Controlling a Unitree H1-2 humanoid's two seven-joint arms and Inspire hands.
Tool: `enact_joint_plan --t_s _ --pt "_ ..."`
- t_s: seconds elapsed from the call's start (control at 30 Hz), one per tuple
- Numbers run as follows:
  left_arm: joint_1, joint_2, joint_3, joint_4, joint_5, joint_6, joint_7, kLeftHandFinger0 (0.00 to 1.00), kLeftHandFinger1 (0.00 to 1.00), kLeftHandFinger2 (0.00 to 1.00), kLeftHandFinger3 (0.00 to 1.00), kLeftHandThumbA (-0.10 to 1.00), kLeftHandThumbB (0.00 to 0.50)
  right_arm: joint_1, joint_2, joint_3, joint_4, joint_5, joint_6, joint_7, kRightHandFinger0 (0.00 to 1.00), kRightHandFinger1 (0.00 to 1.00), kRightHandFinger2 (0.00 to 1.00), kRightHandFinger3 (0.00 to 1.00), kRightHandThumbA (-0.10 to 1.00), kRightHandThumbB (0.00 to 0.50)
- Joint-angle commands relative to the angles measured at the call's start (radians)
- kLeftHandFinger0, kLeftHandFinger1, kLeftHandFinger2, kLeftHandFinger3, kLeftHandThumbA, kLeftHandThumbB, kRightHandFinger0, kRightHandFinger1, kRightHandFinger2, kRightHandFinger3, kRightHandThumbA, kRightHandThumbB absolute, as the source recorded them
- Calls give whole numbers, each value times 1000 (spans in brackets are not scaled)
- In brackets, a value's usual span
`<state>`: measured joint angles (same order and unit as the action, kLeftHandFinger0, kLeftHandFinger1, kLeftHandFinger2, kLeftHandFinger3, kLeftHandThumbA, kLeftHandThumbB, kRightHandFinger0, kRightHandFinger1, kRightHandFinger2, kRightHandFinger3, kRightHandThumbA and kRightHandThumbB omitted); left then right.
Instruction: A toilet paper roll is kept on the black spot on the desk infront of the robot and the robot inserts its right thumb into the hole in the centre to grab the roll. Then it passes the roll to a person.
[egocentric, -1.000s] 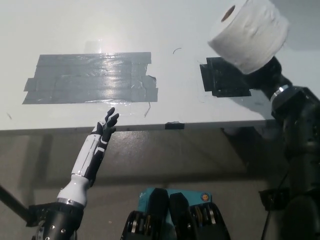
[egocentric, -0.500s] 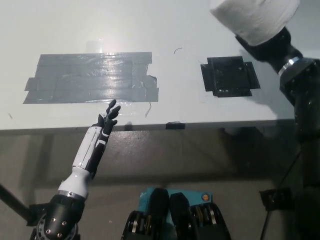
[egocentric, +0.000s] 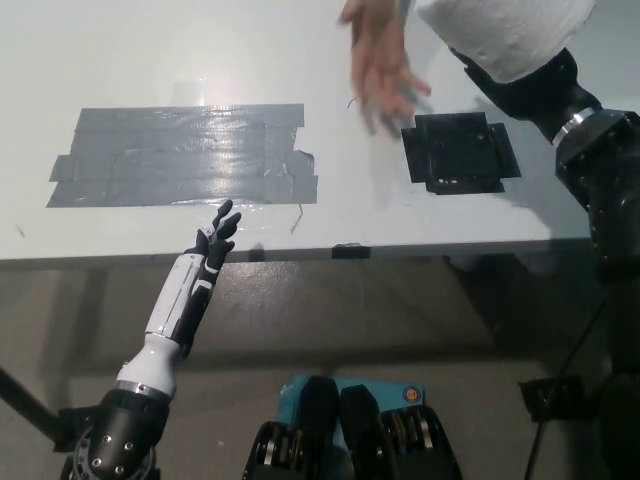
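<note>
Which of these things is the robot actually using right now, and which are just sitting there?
In use: toilet paper roll, held up by the black right hand; the person's hand reaching in; the black spot, now bare.

Just there: grey tape patch; desk; white left hand, open at the desk edge.

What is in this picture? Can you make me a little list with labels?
roll: white roll at the top right, lifted off the desk, partly cut off by the picture edge
right hand: black right hand under the roll, holding it
person's hand: open hand reaching in beside the roll, blurred
black spot: black spot on the desk, bare
grey tape: tape patch on the left
left hand: white left hand open at the desk's near edge
desk: white desk
</note>
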<state>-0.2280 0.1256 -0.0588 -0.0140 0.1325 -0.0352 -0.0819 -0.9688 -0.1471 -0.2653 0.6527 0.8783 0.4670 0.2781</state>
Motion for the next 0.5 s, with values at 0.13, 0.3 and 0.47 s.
enact_joint_plan --t_s 0.13,0.3,0.47 --pt "-16 16 -12 -29 14 9 -13 1000 1000 1000 1000 999 22 -121 -62 45 50 -171 -26 -113 0 386 814 972 -100 112" --pt "-17 18 -14 -34 18 24 -11 1000 1000 1000 1000 993 43 -187 -96 134 137 -323 -87 -150 1 503 959 1000 -100 109" --pt "-20 19 -16 -34 20 23 -12 1000 1000 1000 1000 988 31 -247 -117 244 205 -466 -139 -191 45 620 1000 1000 -100 126"
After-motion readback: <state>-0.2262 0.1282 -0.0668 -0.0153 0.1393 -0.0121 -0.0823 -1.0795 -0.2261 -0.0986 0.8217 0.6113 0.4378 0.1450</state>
